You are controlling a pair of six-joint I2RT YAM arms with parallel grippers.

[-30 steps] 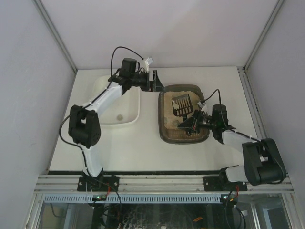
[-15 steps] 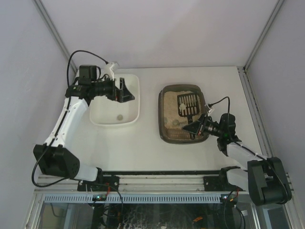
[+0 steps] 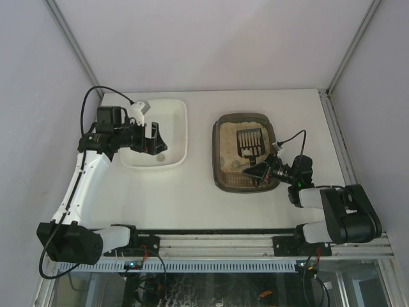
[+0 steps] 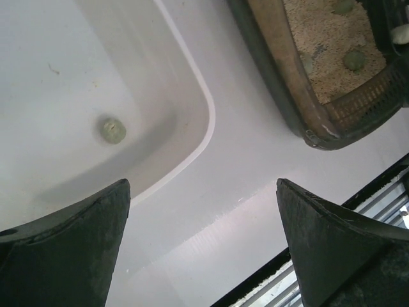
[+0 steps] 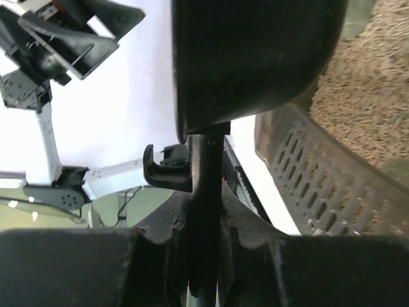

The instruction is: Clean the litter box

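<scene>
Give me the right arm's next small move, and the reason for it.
Probably lift the scoop with the clump on it and take it toward the white tub. The right gripper is shut on the scoop's handle, a clump already lies on the scoop, and only one clump sits in the white tub.

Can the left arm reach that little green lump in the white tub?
Probably yes. The left pincer hangs open right above the tub, and the lump lies alone on its bare floor with nothing covering it.
</scene>
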